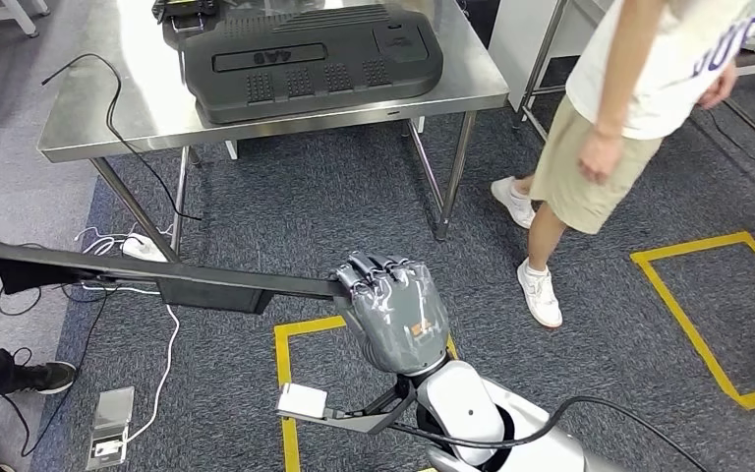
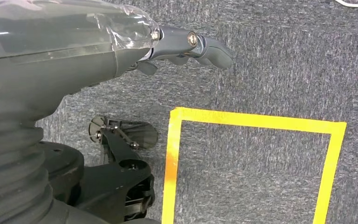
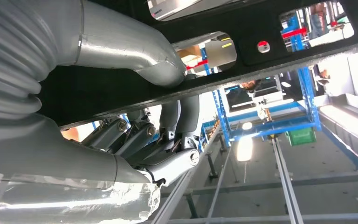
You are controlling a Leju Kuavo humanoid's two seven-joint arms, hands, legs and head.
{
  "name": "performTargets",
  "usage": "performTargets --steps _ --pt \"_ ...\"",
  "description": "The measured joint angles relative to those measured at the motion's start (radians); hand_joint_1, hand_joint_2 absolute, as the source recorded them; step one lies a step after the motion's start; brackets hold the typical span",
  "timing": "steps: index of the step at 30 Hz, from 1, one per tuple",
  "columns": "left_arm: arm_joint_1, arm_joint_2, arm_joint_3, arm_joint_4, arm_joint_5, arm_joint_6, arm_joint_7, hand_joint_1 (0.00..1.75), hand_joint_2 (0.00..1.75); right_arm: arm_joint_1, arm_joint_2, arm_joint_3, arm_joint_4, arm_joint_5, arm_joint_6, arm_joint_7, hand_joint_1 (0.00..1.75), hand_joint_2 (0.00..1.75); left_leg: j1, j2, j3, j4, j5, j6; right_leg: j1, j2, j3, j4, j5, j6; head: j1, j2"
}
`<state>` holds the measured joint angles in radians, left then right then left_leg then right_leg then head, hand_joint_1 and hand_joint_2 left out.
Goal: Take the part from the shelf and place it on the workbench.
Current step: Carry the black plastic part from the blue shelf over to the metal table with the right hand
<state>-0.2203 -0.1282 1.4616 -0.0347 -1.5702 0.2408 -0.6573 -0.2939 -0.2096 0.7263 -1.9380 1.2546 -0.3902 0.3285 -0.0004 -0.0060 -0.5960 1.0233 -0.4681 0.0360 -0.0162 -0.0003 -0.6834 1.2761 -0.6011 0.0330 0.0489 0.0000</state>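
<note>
Part [image 1: 128,277], long and flat, is gripped at one end by right hand [image 1: 393,310], near the workbench [image 1: 88,128]. Left hand [image 2: 186,46] hangs w/ loosely curled fingers, holding nothing. Risk: far end may sag or hit bench edge.

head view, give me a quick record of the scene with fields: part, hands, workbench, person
part: long flat black part, held level above the carpet
right hand: grips the part's near end
left hand: hangs over the carpet, holding nothing
workbench: steel workbench ahead, another black moulded part on it
person: stands right of the workbench
</note>
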Motion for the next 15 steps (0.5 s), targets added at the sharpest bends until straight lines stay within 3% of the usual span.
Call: performTargets --steps 2,4,7,9,12,13,14,15 --pt "0.000 0.000 0.000 0.000 0.000 0.000 0.000 0.00 1.75 -0.002 0.000 0.000 0.000 -0.001 0.000 0.000 1.75 1.75 0.002 -0.002 0.006 0.008 -0.010 -0.009 -0.003 0.000 0.048 -0.126 0.076 0.001 0.003 0.000" --pt "0.000 0.000 0.000 0.000 0.000 0.000 0.000 0.00 1.75 -0.005 0.001 0.000 0.001 -0.005 -0.001 -0.001 1.75 1.75 0.002 -0.004 0.005 0.017 -0.019 -0.021 -0.002 0.004 0.081 -0.209 0.105 -0.007 0.005 0.000" --pt "0.000 0.000 0.000 0.000 0.000 0.001 0.000 0.00 1.75 -0.007 0.002 0.000 0.001 -0.008 -0.002 -0.003 1.75 1.75 0.001 -0.005 0.005 0.019 -0.023 -0.036 0.002 0.007 0.084 -0.220 0.102 -0.027 0.002 0.000" --pt "0.000 0.000 0.000 0.000 0.000 0.002 0.000 0.00 1.75 -0.012 0.004 0.000 0.001 -0.008 -0.001 -0.004 1.75 1.75 0.003 -0.003 -0.003 0.049 -0.044 -0.048 -0.001 0.004 0.089 -0.226 0.103 -0.039 -0.002 0.000" --pt "0.001 0.000 0.001 0.000 0.000 0.002 0.000 0.00 1.75 -0.018 0.007 0.001 0.002 -0.009 -0.001 -0.006 1.75 1.75 0.008 -0.002 -0.081 0.217 -0.124 -0.062 -0.002 -0.002 0.096 -0.228 0.099 -0.050 -0.009 0.000" --pt "0.002 0.000 0.001 0.000 0.000 0.002 0.000 0.00 1.75 -0.019 0.008 0.002 0.003 -0.010 -0.001 -0.006 1.75 1.75 0.010 -0.002 -0.110 0.269 -0.138 -0.064 -0.002 -0.003 0.099 -0.228 0.097 -0.052 -0.010 0.000" --pt "0.004 0.000 0.001 0.000 0.000 0.002 0.000 0.00 1.75 -0.019 0.008 0.002 0.004 -0.011 0.000 -0.006 1.75 1.75 0.011 -0.001 -0.126 0.292 -0.135 -0.065 -0.002 -0.004 0.101 -0.228 0.094 -0.052 -0.010 0.000" --pt "0.005 0.000 0.001 0.000 0.000 0.002 0.000 0.00 1.75 -0.019 0.008 0.003 0.006 -0.011 0.001 -0.006 1.75 1.75 0.012 -0.001 -0.123 0.277 -0.111 -0.065 -0.002 -0.003 0.105 -0.228 0.091 -0.051 -0.010 0.000"
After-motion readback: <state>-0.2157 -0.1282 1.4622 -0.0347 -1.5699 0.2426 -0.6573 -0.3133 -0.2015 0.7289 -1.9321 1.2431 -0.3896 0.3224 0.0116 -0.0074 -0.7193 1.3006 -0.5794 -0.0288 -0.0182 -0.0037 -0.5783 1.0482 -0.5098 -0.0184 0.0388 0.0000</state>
